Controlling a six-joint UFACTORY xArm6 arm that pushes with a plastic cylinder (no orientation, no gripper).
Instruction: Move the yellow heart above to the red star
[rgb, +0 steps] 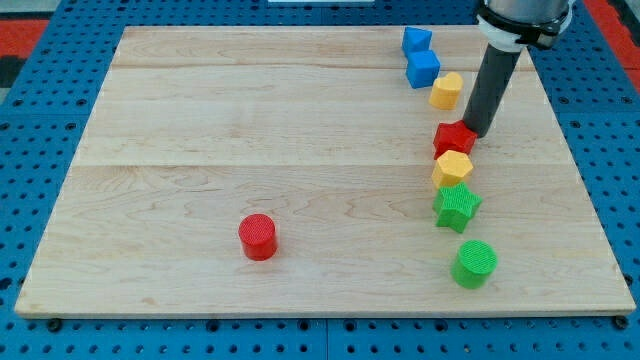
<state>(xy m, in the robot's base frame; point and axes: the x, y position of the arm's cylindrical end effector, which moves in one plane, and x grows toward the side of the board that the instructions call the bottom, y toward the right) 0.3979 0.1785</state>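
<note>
The yellow heart (447, 90) lies at the view's upper right, just below and right of two blue blocks. The red star (453, 137) lies below it, with a small gap between them. My tip (474, 134) rests on the board at the red star's right edge, touching or almost touching it. It is below and right of the yellow heart. The dark rod rises from there toward the view's top right.
A blue block (417, 40) and a blue cube (423, 69) sit above the heart. Below the red star, in a column, are a yellow hexagon (452, 167), a green star (457, 207) and a green cylinder (474, 263). A red cylinder (258, 237) stands at lower centre-left.
</note>
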